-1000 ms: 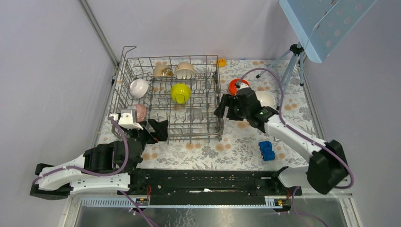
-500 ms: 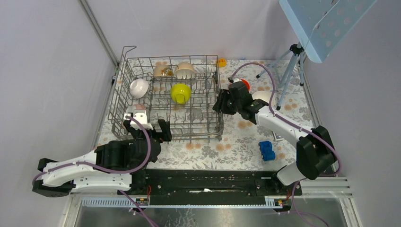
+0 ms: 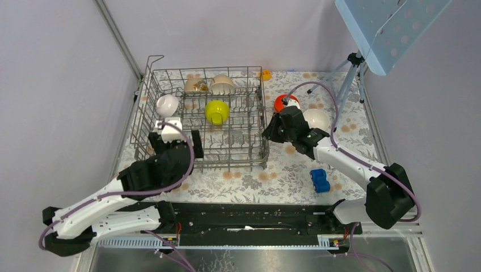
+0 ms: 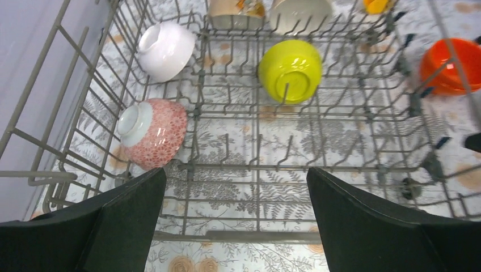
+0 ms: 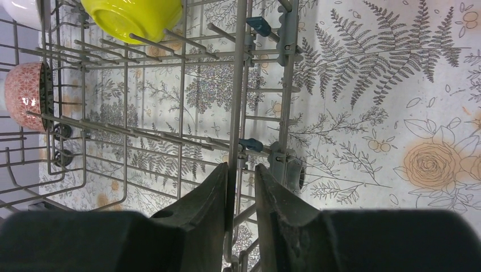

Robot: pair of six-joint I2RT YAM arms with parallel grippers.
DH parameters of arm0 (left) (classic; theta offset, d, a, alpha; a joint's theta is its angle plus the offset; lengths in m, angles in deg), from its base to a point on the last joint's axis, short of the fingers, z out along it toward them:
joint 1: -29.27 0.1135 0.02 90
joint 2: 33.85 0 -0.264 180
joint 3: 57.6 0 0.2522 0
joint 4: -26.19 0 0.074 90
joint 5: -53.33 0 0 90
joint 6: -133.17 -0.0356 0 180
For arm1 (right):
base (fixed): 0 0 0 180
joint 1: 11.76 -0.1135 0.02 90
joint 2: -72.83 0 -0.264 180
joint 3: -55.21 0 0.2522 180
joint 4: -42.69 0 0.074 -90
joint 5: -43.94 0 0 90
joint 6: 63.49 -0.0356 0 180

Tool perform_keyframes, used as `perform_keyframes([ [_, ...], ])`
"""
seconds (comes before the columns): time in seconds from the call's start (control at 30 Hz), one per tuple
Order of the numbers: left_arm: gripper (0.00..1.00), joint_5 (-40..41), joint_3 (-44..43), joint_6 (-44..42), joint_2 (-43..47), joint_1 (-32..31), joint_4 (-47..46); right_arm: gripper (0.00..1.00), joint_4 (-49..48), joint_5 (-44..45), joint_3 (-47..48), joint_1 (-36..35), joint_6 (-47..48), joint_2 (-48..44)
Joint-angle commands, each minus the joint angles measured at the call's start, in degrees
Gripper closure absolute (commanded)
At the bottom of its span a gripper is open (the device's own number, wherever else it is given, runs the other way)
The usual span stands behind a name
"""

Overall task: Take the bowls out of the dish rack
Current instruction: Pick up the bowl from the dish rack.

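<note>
The grey wire dish rack (image 3: 227, 165) holds a white bowl (image 3: 167, 104), a yellow-green bowl (image 3: 216, 111) and two beige bowls (image 3: 195, 85) at the back. A pink-speckled bowl (image 4: 153, 132) lies on its side at the near left, hidden in the top view by my left arm. My left gripper (image 4: 235, 171) hangs wide open over the rack's near edge, just right of that bowl. My right gripper (image 5: 241, 177) is closed down around the wire of the rack's right wall (image 5: 235, 85). An orange-red bowl (image 3: 285, 102) and a white bowl (image 3: 316, 118) sit on the mat outside.
A blue toy car (image 3: 320, 180) lies on the floral mat near the right arm's base. A small yellow object (image 3: 265, 74) sits behind the rack's far right corner. A tripod (image 3: 354, 62) carrying a pale blue panel stands at the back right.
My left arm has reached forward, bringing its open gripper over the rack's near left part. My right gripper has narrowed from wide open onto the rack's right wall wire.
</note>
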Motion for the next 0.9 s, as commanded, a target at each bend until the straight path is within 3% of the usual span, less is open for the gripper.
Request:
perform_keyframes([
  [0.0, 0.01, -16.6, -1.87, -8.76, -3.53, 14.53, -6.45, 0.71, 5.75, 5.22, -2.47, 0.6, 1.94, -3.57],
  [0.13, 0.01, -19.63, -1.96, -9.42, -5.22, 19.31, -7.21, 0.69, 5.85, 4.06, -4.08, 1.58, 2.41, -5.27],
  [0.33, 0.01, -14.62, -5.3, -10.84, -9.52, 20.33, -5.2, 0.42, 5.91, 0.15, -2.98, 1.63, 3.37, -8.98],
  [0.43, 0.01, -12.92, -6.94, -12.55, -13.88, 21.87, -4.97, 0.34, 6.77, -1.34, -1.84, 1.65, 3.06, -10.5],
  [0.87, 0.07, -10.28, -13.67, -26.24, -34.62, 35.83, -9.15, 0.32, 3.37, -6.28, -9.77, 1.61, 2.26, -20.99],
])
